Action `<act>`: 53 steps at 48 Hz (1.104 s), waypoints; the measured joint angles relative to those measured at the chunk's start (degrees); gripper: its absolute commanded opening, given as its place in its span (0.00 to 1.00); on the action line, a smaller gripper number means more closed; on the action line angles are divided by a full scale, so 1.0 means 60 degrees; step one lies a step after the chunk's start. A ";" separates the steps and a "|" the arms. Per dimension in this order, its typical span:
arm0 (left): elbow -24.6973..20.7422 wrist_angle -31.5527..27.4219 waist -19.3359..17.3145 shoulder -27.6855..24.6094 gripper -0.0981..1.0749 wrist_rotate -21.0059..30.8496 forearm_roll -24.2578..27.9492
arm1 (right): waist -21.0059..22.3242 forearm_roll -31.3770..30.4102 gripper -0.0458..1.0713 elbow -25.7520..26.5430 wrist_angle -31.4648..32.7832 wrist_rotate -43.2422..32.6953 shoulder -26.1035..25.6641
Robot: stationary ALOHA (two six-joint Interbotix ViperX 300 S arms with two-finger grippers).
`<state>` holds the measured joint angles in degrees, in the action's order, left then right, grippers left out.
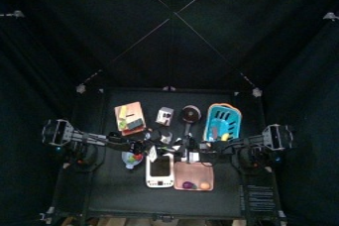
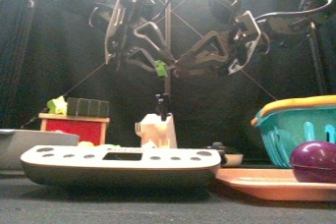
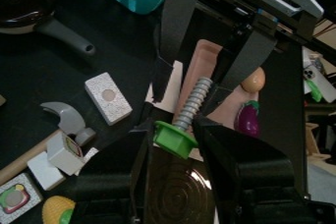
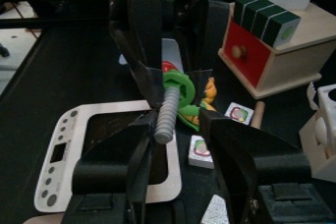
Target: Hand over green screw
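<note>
The green screw [image 3: 175, 137] has a bright-green head and a grey threaded shaft [image 3: 197, 98]. It hangs high above the table, between the two raised arms [image 2: 160, 68]. My left gripper [image 3: 178, 147] is shut on the green head. My right gripper [image 4: 171, 141] faces it from the other side. Its jaws are open on either side of the shaft's free end [image 4: 165, 125], with a gap showing. In the front view the left gripper [image 2: 138, 39] and the right gripper [image 2: 210, 53] meet above the middle of the table.
Below lie a white toy cooktop with buttons [image 2: 118, 164], a pink tray [image 2: 269, 181] holding a purple piece [image 2: 315, 159], a light-blue basket [image 2: 300, 130] and a red box [image 2: 73, 130]. A black pan [image 3: 27, 12], a toy hammer [image 3: 59, 120] and small white blocks are scattered behind.
</note>
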<state>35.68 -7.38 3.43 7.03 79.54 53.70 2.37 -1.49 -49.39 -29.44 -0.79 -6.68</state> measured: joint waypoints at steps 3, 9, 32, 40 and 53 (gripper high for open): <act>0.0015 -0.0015 0.0015 0.0000 0.63 0.0000 -0.0015 | 0.0000 0.0000 0.74 0.0000 0.0015 0.0000 0.0000; 0.0015 0.0000 0.0015 0.0000 0.63 0.0000 0.0000 | 0.0000 -0.0015 0.73 0.0000 0.0015 0.0000 0.0000; 0.0015 0.0000 -0.0029 -0.0249 0.63 0.0000 0.0000 | 0.0000 -0.0044 0.53 0.0044 0.0117 0.0000 0.0015; 0.0000 0.0000 -0.0029 -0.0249 0.64 0.0000 -0.0029 | -0.0015 -0.0044 0.52 0.0088 0.0264 0.0015 0.0000; 0.0015 0.0000 -0.0029 -0.0249 0.74 -0.0073 0.0088 | -0.0015 -0.0044 0.52 0.0117 0.0454 0.0029 0.0015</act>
<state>35.77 -7.38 3.25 5.54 79.10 54.23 2.29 -1.76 -48.69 -26.72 -0.62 -6.59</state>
